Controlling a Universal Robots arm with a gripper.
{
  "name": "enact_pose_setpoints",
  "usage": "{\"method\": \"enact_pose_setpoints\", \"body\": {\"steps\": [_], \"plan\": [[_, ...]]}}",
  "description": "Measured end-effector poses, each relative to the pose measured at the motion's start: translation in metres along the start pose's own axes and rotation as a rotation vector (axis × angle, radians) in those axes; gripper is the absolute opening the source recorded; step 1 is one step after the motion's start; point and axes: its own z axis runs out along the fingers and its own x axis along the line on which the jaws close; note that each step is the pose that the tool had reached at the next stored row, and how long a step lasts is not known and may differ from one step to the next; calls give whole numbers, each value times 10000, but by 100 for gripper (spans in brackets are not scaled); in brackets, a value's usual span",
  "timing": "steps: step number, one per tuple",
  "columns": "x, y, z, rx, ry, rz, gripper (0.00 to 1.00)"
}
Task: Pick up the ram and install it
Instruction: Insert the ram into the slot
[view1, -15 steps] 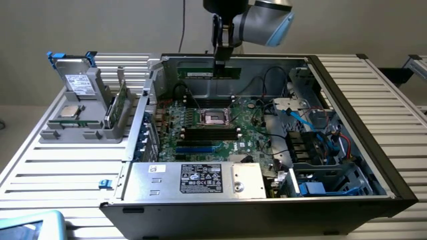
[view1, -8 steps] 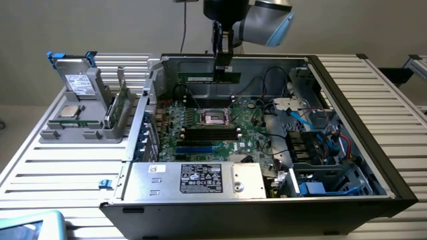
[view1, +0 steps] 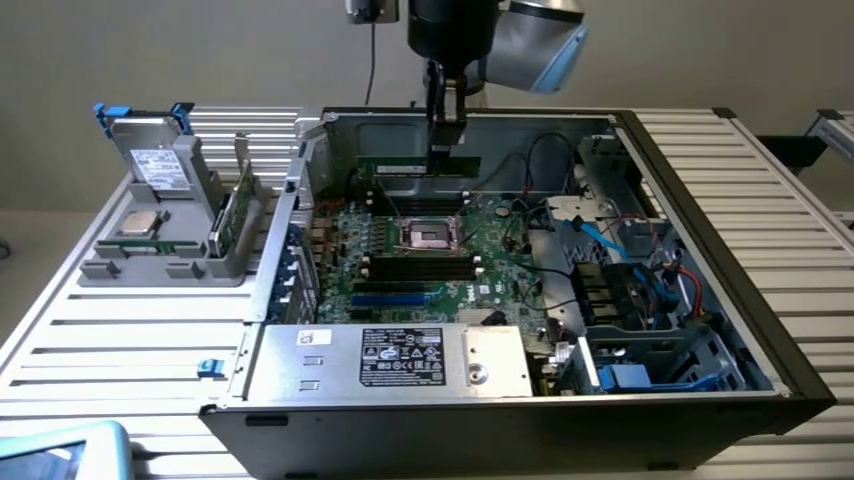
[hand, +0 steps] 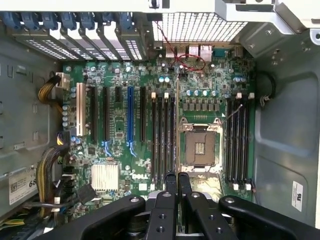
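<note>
One relation decides this for me: the ram (view1: 414, 163) is already in the pincer (view1: 450, 148), which is closed on it at the stick's upper edge, near its end on the exterior view's right. So nothing lies apart from the pincer; what matters is how the stick sits against the black memory slots (view1: 420, 265) on the motherboard (view1: 501, 275).

In the exterior view the ram hangs in the upper middle of the frame, inside the open computer case (view1: 747, 300) and above the board, not touching it. Its long axis runs level, from the exterior view's left to its right, most of its length reaching left of the pincer. It stands on edge, with the contact edge pointing down at the board.

In the wrist view I see the stick edge-on as a thin line (hand: 176, 125) running out from the fingertips (hand: 171, 179), parallel to the slot rows and just beside the processor socket (hand: 199, 145). I judge the axis aligned with the slots, but I cannot tell which slot lies under it.
</note>
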Motion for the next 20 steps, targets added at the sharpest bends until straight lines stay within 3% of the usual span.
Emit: {"method": "enact_pose_setpoints", "body": {"steps": [7, 14, 20], "plan": [[0, -36, 120, 1, 35, 2, 13], [0, -39, 183, 0, 279, 10, 13], [-1, -40, 189, 0, 274, 11, 13]]}}
